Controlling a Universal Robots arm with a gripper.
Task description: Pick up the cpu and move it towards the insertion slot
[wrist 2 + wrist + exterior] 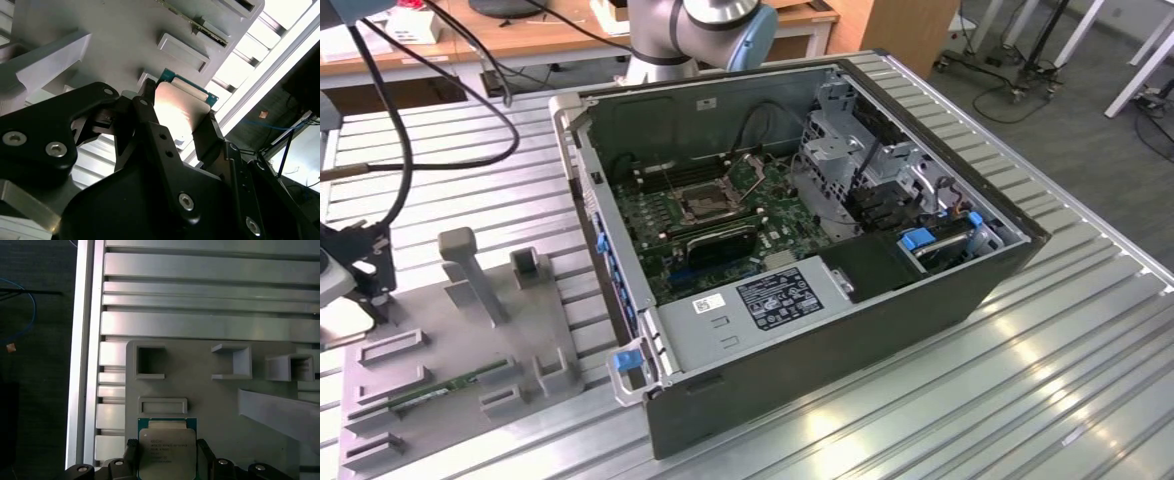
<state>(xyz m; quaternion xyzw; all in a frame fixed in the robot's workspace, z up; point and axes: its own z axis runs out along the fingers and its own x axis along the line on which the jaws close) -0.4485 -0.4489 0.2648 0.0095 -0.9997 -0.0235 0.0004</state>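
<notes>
Gripper [179, 107] jaws pinch the cpu [166, 450] by 2 opposite edges at the grey fixture [225, 405], well apart from the slot [707, 203]; judged light, thin, stiff, fragile underneath: edge hold only.

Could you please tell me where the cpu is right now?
In the first wrist view the cpu sits clamped between the jaws, over the grey fixture plate, just beside its shallow rectangular pocket.
</notes>
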